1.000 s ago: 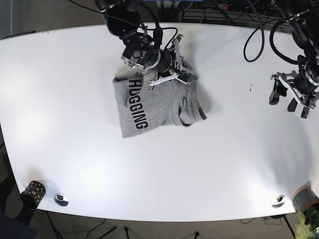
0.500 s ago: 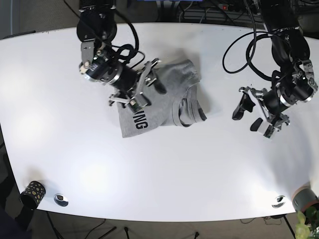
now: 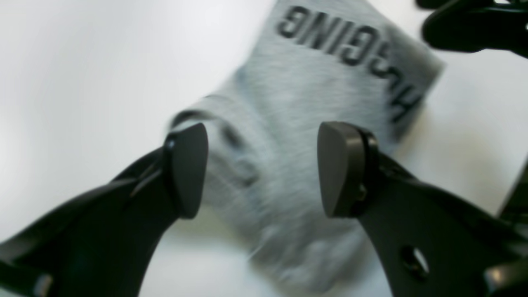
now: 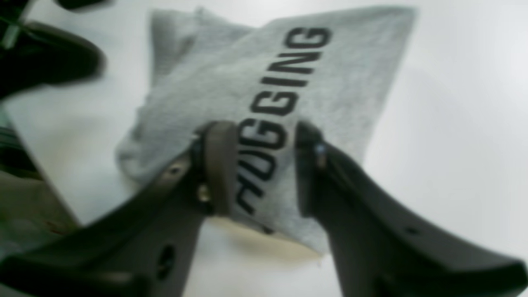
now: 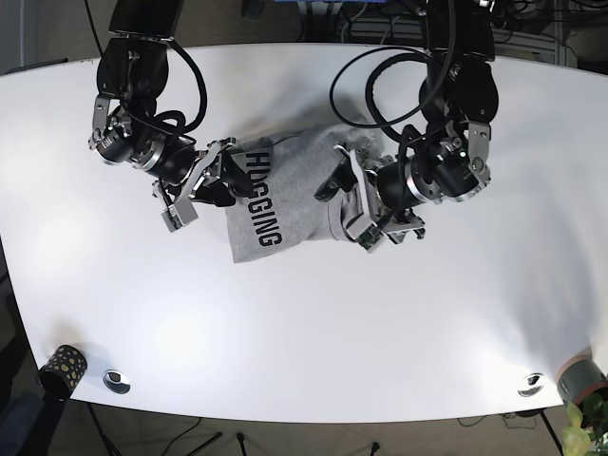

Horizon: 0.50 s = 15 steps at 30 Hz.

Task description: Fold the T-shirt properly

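The table (image 5: 399, 323) is broad, white and smooth, so cloth will slide on it easily. Near its far middle lies the shirt (image 5: 285, 195), a grey, partly folded bundle with the black word HUGGING running along its side nearest the right arm. Everything else here sits around the shirt.

The shirt looks light, soft and limp. It has no stiffness to hold a shape, so a lifted edge will sag, and layers can slip over one another. It is not fragile, but a pinch that catches only the top layer would peel the fold apart. A better hold, I judge, is at an outer edge or corner, through all the layers, one hold on each side so the cloth stays spread.

The right tool (image 4: 264, 169) is at the lettered edge of the shirt. Its jaws stand a narrow gap apart with the printed cloth between them, and the cloth bends up there, but it is still open above that edge, not pinching it yet.

The left tool (image 3: 262, 169) is at the opposite side of the shirt, over the dark-trimmed collar part. Its jaws stand wide apart with nothing held, and the grey cloth shows between them. Whether the tips touch the shirt I cannot tell.
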Motion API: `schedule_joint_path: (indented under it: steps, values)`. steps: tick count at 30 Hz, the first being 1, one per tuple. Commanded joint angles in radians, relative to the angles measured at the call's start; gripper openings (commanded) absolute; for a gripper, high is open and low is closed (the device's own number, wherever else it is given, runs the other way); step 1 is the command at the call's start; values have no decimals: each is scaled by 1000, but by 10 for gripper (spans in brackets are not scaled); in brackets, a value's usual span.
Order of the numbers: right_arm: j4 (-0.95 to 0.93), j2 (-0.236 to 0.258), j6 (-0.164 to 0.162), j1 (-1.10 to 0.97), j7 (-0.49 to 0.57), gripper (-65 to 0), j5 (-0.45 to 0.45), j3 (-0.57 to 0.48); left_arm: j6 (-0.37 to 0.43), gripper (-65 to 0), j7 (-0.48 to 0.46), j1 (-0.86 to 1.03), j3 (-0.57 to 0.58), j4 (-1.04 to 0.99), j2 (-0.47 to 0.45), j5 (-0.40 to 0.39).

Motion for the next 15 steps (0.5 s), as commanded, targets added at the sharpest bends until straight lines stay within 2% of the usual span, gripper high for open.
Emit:
schedule_joint_path:
  steps: [1,8,13,15]
  values:
    - [-6,19,7,0,23,-490,98,2,-1,-265,-14,0,1,16,6,13]
    - [-136,-9,7,0,29,-503,116,-3,-1,-265,-16,33,-2,-31,6,18]
    - [-279,14,7,32,64,-503,116,-3,-1,-265,-23,31,4,-142,6,12]
    - [-325,39,7,34,80,-503,116,-3,1,-265,-23,31,17,-160,6,18]
